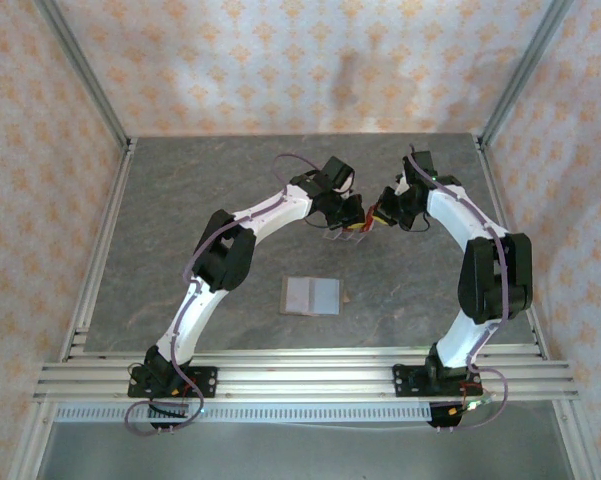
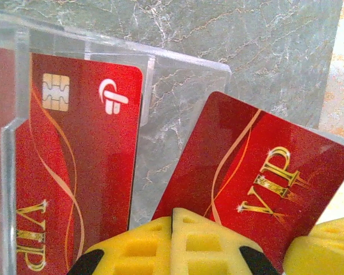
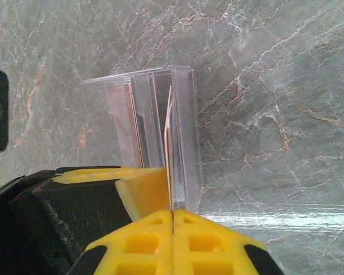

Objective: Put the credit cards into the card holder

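A clear slotted rack (image 1: 345, 236) stands mid-table with both grippers meeting over it. In the left wrist view one red credit card (image 2: 86, 154) stands upright in the rack (image 2: 160, 74), and a second red card (image 2: 257, 166) leans tilted to its right. My right gripper (image 3: 173, 215) is shut on that tilted card's edge (image 3: 170, 132), beside the rack (image 3: 183, 103). My left gripper (image 2: 172, 220) is shut just in front of the tilted card, with nothing visible between its pads. The card holder (image 1: 310, 296) lies open and flat nearer the arm bases, grey inside up.
The grey marbled table (image 1: 180, 200) has aluminium rails along its near edge (image 1: 300, 375) and patterned walls on the other three sides. The two grippers (image 1: 372, 214) sit almost touching. The left gripper's yellow finger (image 3: 143, 189) lies right against the held card.
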Robot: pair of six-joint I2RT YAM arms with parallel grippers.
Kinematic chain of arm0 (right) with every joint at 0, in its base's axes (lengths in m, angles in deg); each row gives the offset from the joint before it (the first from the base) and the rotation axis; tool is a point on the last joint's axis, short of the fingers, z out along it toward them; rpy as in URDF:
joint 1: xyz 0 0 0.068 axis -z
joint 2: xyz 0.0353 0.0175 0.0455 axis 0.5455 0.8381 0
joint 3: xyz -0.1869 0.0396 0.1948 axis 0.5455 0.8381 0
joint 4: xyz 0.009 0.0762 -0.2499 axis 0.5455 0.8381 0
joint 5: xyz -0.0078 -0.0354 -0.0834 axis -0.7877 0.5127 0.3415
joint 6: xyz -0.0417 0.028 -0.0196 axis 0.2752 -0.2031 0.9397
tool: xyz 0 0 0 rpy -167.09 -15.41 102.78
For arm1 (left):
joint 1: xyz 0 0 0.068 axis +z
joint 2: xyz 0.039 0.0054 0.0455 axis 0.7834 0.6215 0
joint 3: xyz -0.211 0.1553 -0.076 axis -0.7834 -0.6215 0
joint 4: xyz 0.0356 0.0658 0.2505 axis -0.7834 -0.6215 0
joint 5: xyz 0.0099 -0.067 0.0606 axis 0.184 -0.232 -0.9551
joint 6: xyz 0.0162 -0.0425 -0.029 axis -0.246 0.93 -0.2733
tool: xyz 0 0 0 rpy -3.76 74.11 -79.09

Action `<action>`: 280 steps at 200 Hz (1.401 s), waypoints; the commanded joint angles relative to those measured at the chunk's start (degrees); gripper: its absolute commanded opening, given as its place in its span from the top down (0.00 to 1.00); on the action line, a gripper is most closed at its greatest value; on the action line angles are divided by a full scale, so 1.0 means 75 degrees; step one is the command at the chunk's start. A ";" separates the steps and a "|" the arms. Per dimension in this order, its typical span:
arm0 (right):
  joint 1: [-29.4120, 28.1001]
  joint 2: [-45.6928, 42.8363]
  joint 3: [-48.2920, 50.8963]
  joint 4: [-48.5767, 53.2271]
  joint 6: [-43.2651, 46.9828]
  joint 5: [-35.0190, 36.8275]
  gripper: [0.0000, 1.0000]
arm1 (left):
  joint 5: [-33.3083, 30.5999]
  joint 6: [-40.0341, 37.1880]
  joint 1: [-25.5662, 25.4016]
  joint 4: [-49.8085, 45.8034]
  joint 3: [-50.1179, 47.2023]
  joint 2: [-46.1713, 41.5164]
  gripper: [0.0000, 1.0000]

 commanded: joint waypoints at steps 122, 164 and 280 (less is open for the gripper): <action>-0.0012 -0.0005 -0.0267 0.0257 0.0156 0.0142 1.00 | -0.0177 0.0202 -0.0136 -0.0008 -0.0017 -0.0465 0.99; -0.0013 0.0015 -0.0267 0.0257 0.0143 0.0134 1.00 | 0.0058 0.0430 -0.0191 0.0347 -0.0163 -0.0376 0.99; -0.0019 0.0033 -0.0301 0.0273 0.0130 0.0109 1.00 | -0.0020 0.0568 -0.0285 0.0751 -0.0901 -0.0102 0.99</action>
